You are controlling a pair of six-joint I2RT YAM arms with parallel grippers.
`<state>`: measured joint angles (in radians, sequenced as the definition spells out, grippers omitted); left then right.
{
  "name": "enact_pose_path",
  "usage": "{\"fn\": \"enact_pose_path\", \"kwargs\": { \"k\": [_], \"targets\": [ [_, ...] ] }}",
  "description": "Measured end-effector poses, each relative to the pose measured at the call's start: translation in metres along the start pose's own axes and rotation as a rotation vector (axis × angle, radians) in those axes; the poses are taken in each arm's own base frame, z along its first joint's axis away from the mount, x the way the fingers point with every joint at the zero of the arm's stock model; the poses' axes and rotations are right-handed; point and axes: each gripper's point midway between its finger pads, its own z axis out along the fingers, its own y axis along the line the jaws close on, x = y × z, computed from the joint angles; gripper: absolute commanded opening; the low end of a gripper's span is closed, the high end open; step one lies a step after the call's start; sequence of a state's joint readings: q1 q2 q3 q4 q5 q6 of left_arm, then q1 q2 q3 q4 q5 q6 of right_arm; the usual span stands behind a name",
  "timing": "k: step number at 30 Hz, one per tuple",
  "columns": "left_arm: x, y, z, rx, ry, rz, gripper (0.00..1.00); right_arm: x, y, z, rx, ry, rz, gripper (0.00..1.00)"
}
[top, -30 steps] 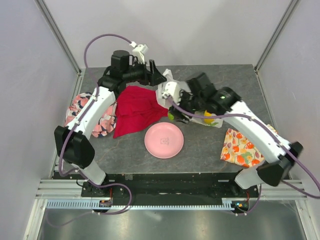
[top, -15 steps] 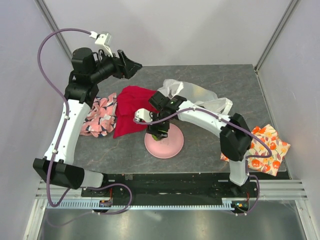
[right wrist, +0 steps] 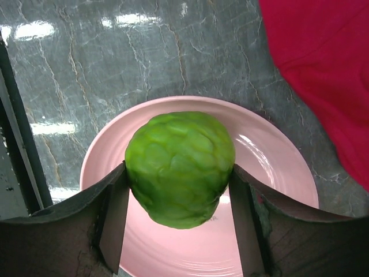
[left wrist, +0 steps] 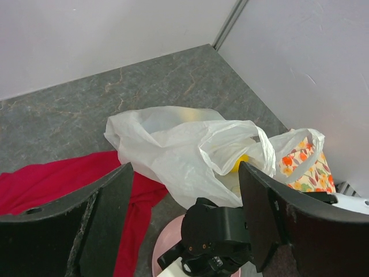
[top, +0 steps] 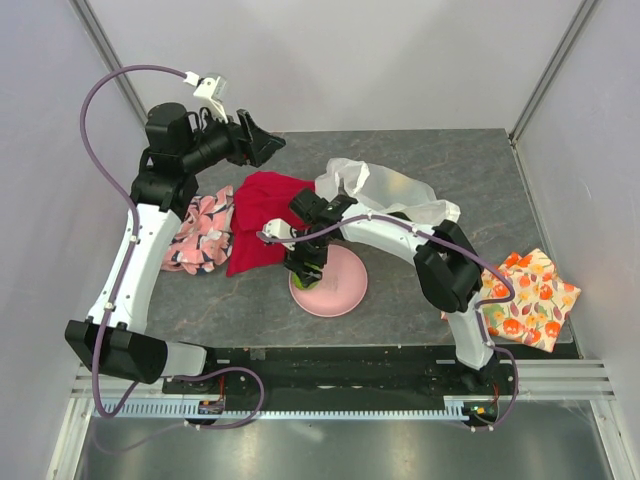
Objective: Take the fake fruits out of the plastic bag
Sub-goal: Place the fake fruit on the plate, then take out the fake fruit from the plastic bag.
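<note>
While my right hand [top: 304,266] is closed on the green fruit [right wrist: 180,167], a bumpy, glossy, near-round one, the fruit sits between both fingers, out of the bag and right over the pink plate [right wrist: 277,173]. It has no real long axis, so orientation does not matter for the drop. The wrist view puts the fruit off the plate's middle, close to the top rim. I cannot tell whether it touches the plate or hangs just above. The relation that counts is that the plate lies straight below the hand, so I judge the next move is a plain release, no sideways travel. The risk is that a round fruit rolls off the shallow plate.

The plastic bag [left wrist: 173,144] lies crumpled on the surface [top: 420,290] just beyond the plate, on the far side from my bases, touching the red cloth [top: 265,215]. Its mouth looks loosely open, and a yellow fruit [left wrist: 242,161] shows inside. Other fruits are hidden if there.

My left hand [top: 262,142] is spread wide and holds nothing. It is raised at the far left, well apart from the bag and aimed toward it. The right hand is nearer the bag, so I judge it does the next pick too.

The orange fruit-print cloth [top: 530,300] is at the right edge and the floral cloth [top: 200,230] is left of the red one. Neither is involved.
</note>
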<state>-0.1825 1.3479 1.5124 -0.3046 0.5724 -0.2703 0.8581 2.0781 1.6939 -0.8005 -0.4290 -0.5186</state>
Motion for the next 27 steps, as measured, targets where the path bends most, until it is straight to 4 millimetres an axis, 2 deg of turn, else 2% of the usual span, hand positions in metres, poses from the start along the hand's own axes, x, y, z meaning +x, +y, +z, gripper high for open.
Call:
{"fn": "enact_pose_path", "kwargs": {
  "k": [1,3,6,8,11,13,15,16,18,20,22,23,24,27],
  "targets": [
    [0.001,-0.001,0.0,0.005,0.002,0.0,0.8,0.0,0.0,0.001,0.001,-0.002,0.01,0.93],
    [0.001,-0.001,0.0,0.007,0.003,-0.001,0.82,-0.001,0.0,0.002,0.004,-0.011,0.029,0.98],
    [0.001,0.0,0.001,0.005,0.0,0.001,0.84,-0.006,0.001,-0.001,0.0,-0.031,0.038,0.98],
    [0.0,0.0,0.001,0.003,-0.004,0.004,0.84,-0.012,0.003,-0.013,-0.005,-0.041,0.041,0.98],
    [-0.003,0.002,0.002,-0.003,-0.015,0.014,0.84,-0.037,0.003,-0.06,0.027,-0.091,0.011,0.98],
    [-0.003,0.004,0.003,-0.01,-0.018,0.019,0.84,-0.056,0.001,-0.109,0.071,-0.16,-0.021,0.96],
    [-0.002,0.006,0.005,-0.011,-0.013,0.017,0.82,-0.058,-0.003,-0.16,0.13,-0.217,-0.029,0.91],
    [-0.001,0.007,0.007,-0.011,-0.011,0.015,0.82,-0.05,-0.003,-0.191,0.167,-0.238,-0.02,0.86],
    [0.003,0.01,0.01,-0.01,0.0,0.009,0.8,-0.028,-0.003,-0.232,0.232,-0.254,0.016,0.79],
    [0.007,0.011,0.014,0.001,0.014,0.001,0.79,0.004,0.003,-0.257,0.274,-0.23,0.063,0.75],
    [0.011,0.011,0.016,0.014,0.025,-0.004,0.77,0.032,0.01,-0.26,0.283,-0.181,0.101,0.67],
    [0.013,0.008,0.017,0.031,0.033,-0.006,0.77,0.047,0.013,-0.255,0.273,-0.144,0.128,0.65],
    [0.013,0.008,0.017,0.037,0.036,-0.007,0.77,0.057,0.013,-0.25,0.27,-0.117,0.148,0.58],
    [0.016,0.004,0.021,0.069,0.046,-0.008,0.76,0.087,-0.001,-0.227,0.266,-0.019,0.233,0.49]
  ]
}}
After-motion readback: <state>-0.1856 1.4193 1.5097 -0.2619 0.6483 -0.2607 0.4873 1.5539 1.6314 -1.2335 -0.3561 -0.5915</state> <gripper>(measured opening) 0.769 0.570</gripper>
